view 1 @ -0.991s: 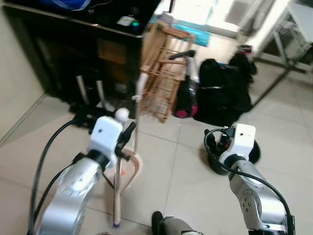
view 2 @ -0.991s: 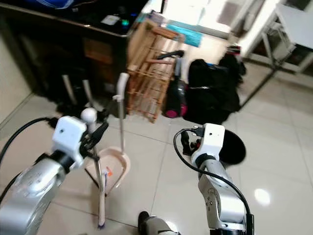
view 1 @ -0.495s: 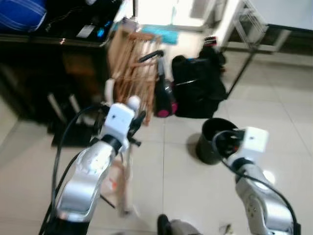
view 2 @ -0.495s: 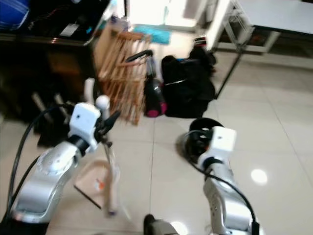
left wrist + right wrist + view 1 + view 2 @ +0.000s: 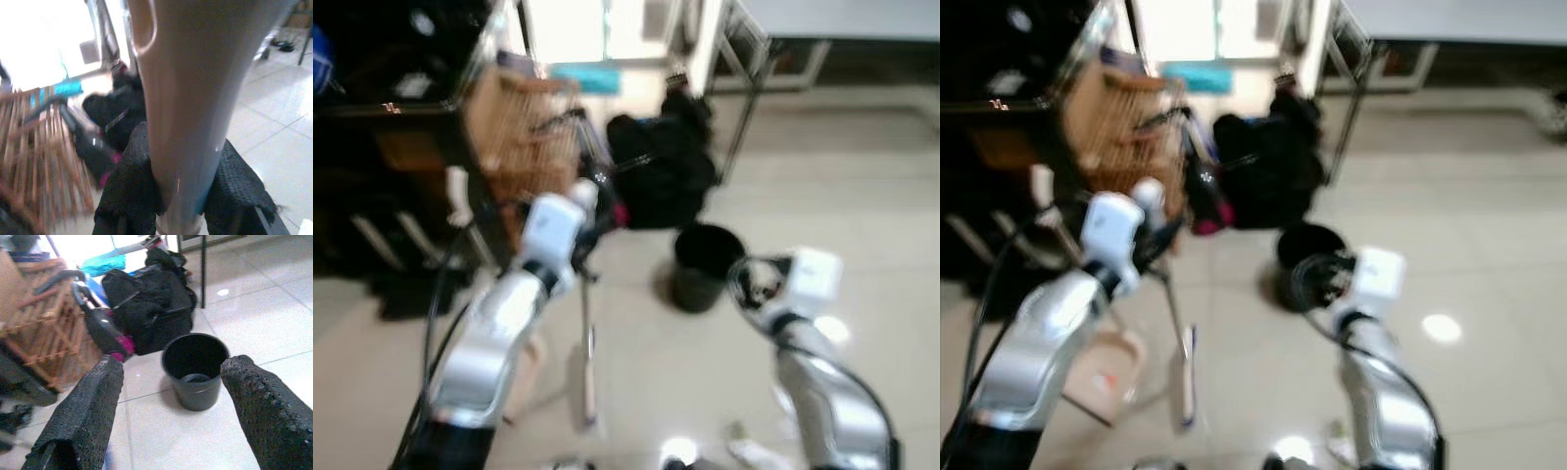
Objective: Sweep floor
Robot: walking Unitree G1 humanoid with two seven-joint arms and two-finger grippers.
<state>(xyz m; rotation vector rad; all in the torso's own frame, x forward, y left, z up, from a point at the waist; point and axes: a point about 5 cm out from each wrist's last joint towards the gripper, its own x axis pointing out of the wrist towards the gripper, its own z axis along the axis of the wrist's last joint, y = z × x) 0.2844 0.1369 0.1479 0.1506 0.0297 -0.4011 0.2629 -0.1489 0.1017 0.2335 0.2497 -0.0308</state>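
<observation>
Broom handle [image 5: 186, 98] clamped between left gripper's [image 5: 178, 196] fingers [image 5: 129, 191].

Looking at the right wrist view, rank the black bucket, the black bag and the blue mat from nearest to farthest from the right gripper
1. Black bucket, on the floor tiles just ahead of the open right gripper.
2. Black bag, behind the bucket, beside the wooden rack.
3. Blue mat, beyond the bag, near the bright doorway.
</observation>
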